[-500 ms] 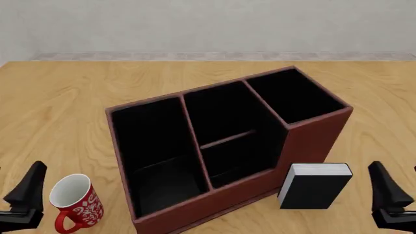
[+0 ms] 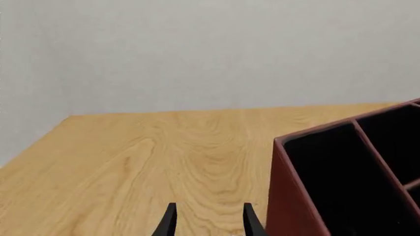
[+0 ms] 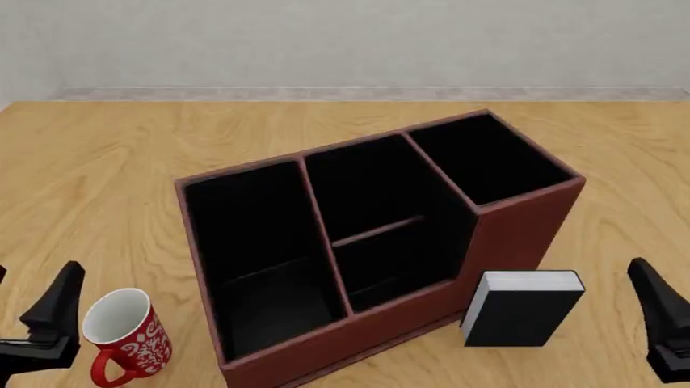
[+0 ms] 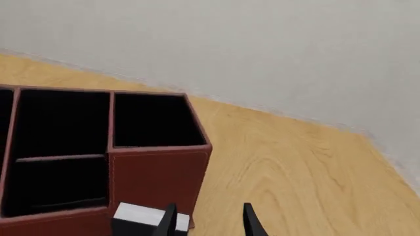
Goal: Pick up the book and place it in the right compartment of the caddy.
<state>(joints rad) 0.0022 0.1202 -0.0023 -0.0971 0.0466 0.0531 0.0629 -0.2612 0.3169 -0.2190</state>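
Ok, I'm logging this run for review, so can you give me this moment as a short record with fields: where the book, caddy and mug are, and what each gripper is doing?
book: upright on the table, at the caddy's near right corner
caddy: mid-table, all compartments look empty
right compartment: tallest walls, far right end
red mug: upright, near left of caddy
left gripper: open, holding nothing, beside the mug
right gripper: open, holding nothing, right of the book
table: light wood

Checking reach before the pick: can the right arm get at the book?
Probably yes. The book stands upright against the caddy, nothing between it and the open right tool.
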